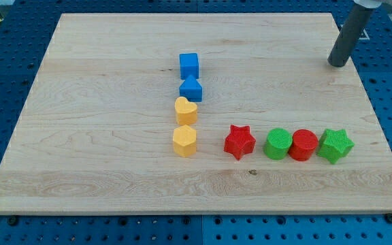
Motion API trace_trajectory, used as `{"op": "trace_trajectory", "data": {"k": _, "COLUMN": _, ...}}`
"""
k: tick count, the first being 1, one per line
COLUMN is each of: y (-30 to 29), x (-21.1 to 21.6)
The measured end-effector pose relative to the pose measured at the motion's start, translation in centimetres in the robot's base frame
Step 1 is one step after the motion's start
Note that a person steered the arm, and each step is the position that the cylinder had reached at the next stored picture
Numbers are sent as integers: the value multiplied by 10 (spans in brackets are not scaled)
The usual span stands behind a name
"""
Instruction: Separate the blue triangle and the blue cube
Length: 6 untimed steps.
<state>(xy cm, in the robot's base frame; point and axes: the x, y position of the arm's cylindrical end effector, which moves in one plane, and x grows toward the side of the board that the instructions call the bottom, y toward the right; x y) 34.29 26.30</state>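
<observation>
The blue cube (pixel 189 65) sits on the wooden board (pixel 101 136) left of centre, toward the view's top. The blue triangle (pixel 190 89) lies just below it, with a narrow gap between them or barely touching. The triangle's lower edge touches a yellow heart (pixel 186 109). My tip (pixel 337 64) is at the board's upper right, far to the right of both blue blocks and touching no block.
A yellow hexagon (pixel 184 141) lies below the heart. To the right runs a row: red star (pixel 239 141), green cylinder (pixel 278 144), red cylinder (pixel 303 145), green star (pixel 335 145). Blue pegboard surrounds the board.
</observation>
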Motion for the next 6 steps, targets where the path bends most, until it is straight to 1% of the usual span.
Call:
{"op": "trace_trajectory", "data": {"k": 1, "y": -1, "x": -2}}
{"op": "trace_trajectory", "data": {"k": 2, "y": -32, "x": 5}}
{"op": "trace_trajectory", "data": {"k": 3, "y": -116, "x": 24}}
{"op": "trace_trajectory", "data": {"k": 4, "y": -183, "x": 49}}
{"op": "trace_trajectory", "data": {"k": 5, "y": -207, "x": 42}}
{"op": "trace_trajectory", "data": {"k": 6, "y": -252, "x": 40}}
